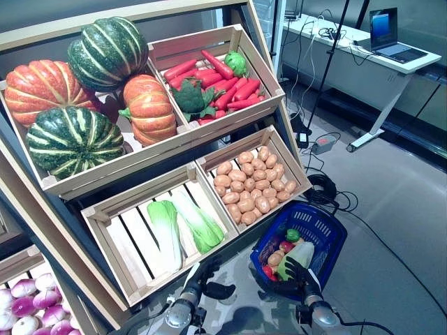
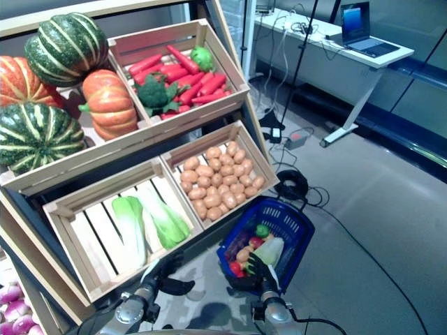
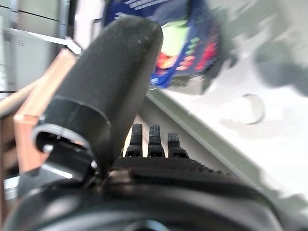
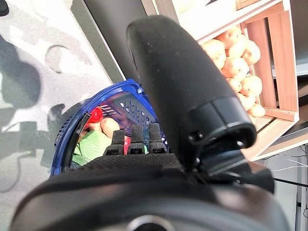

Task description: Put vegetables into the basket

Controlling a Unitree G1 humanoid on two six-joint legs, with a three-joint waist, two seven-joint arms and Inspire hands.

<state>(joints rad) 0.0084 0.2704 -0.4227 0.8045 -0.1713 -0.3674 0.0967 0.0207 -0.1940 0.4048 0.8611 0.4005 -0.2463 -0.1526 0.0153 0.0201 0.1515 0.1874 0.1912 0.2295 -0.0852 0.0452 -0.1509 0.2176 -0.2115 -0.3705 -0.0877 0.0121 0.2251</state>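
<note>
A blue plastic basket [image 1: 335, 230] stands on the floor to the right of the wooden shelf. It holds a pale green bok choy [image 1: 299, 252], a small green vegetable, potatoes and red pieces. My right hand [image 1: 305, 277] hovers at the basket's near rim, just short of the bok choy, fingers loose and holding nothing; its wrist view looks down into the basket [image 4: 115, 101]. My left hand [image 1: 209, 286] hangs open and empty below the lower left crate [image 1: 105, 223], in which two more bok choy [image 1: 183, 227] lie.
Beside it a crate of potatoes [image 1: 251, 185] sits above and to the left of the basket. Upper crates hold red peppers with broccoli [image 1: 216, 80] and large pumpkins [image 1: 70, 91]. Purple-white bulbs [image 1: 28, 300] fill the bottom left. Cables [image 1: 321, 188] and a desk with a laptop [image 1: 391, 42] lie behind.
</note>
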